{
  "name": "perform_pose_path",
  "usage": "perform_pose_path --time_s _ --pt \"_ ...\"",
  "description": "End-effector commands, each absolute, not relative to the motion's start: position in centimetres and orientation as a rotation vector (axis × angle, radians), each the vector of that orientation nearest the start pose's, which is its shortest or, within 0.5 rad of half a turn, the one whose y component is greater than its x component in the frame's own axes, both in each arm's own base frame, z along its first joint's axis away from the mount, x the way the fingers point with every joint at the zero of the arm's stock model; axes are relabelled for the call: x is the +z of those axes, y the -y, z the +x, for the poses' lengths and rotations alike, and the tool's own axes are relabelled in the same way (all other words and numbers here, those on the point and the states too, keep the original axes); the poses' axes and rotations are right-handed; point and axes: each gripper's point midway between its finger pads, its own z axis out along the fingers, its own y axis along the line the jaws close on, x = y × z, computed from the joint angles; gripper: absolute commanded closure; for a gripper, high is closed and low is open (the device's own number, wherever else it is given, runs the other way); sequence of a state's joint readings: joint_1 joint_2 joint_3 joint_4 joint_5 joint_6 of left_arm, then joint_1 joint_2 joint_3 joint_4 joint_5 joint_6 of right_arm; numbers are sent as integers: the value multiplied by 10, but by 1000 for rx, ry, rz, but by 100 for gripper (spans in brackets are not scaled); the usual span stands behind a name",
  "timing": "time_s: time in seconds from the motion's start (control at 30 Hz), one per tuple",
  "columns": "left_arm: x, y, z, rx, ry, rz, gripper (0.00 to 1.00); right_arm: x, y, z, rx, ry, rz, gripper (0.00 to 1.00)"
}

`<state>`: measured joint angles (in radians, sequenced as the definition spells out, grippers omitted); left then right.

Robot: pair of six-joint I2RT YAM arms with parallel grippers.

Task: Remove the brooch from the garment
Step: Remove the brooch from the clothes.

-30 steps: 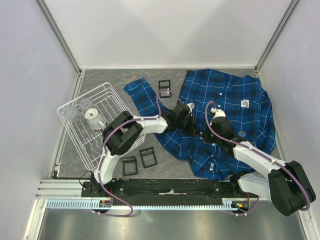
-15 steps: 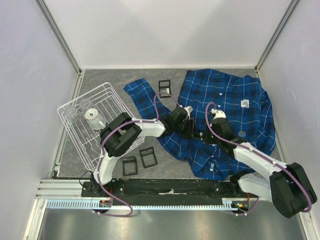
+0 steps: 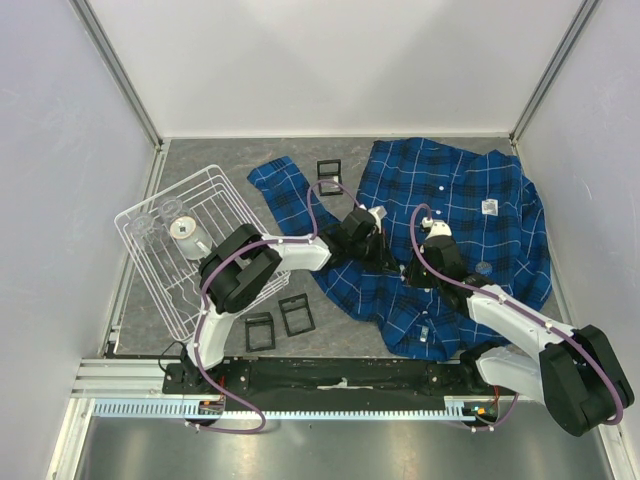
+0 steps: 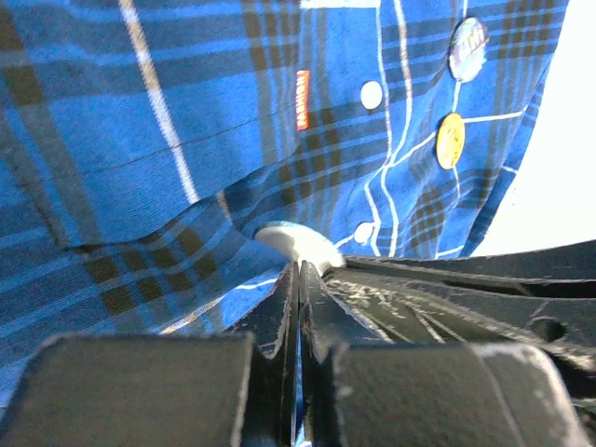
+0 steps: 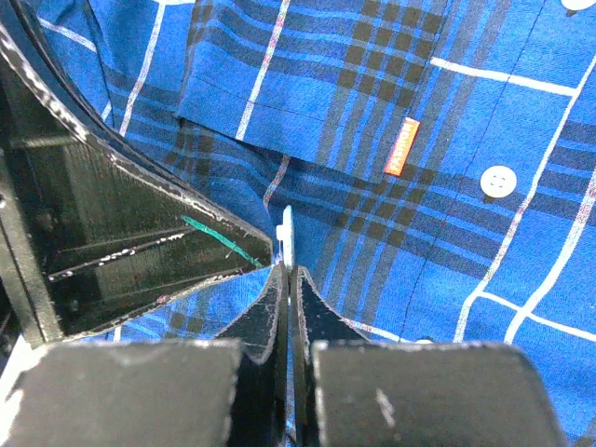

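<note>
The garment [image 3: 450,190], a blue plaid shirt with white buttons, lies spread on the right half of the table. Both grippers meet on its lower left part. A small white round brooch [image 4: 291,244] shows edge-on at my left gripper's [image 4: 299,270] tips. That gripper [image 3: 392,262] is shut on a fold of the blue fabric beside it. My right gripper [image 5: 286,270] is shut on the thin edge of the brooch [image 5: 287,233], and also shows from above [image 3: 408,272]. The left gripper's fingers [image 5: 140,251] lie close on its left. From above the brooch is hidden.
Two more round badges, one blue-white [image 4: 467,48] and one yellow [image 4: 451,140], sit on the shirt front by an orange label [image 4: 302,99]. A white wire rack [image 3: 160,280] holding a cup [image 3: 185,232] stands left. Black square frames [image 3: 296,314] [image 3: 328,170] lie on the table.
My left wrist has shifted a little to the left and back. Both grippers stay shut and together on the same spot of the shirt.
</note>
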<state>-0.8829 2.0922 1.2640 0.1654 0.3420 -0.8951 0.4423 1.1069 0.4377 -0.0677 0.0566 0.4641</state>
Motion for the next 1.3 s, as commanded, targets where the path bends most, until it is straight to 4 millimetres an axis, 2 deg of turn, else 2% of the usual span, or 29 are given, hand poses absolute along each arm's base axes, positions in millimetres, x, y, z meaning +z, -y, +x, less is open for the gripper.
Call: perform_pose_path --time_s 0.0,0.23,0.43,0.47,0.63,0.77,1.1,1.2,1.27 --pt "57 474 278 -1252 -2507 171 98 53 -139 260 416 -2337 17 100" --pt "54 473 281 -1164 -2545 152 98 53 -137 262 401 -2335 18 100" --pt "44 454 282 -884 -2583 132 98 52 -135 262 382 -2338 27 100" --pt "48 458 283 -879 -2580 125 98 52 -135 262 384 -2336 25 100" --pt "43 463 279 -882 -2606 111 98 53 -136 262 391 -2335 21 100" --pt "50 470 280 -906 -2592 130 98 53 -137 261 395 -2332 14 100" --pt "39 465 276 -856 -2625 103 98 54 -138 262 397 -2328 11 100" --pt "40 459 277 -821 -2612 79 98 54 -137 261 395 -2329 13 100" --pt "41 462 277 -836 -2612 88 98 54 -138 261 400 -2325 10 100"
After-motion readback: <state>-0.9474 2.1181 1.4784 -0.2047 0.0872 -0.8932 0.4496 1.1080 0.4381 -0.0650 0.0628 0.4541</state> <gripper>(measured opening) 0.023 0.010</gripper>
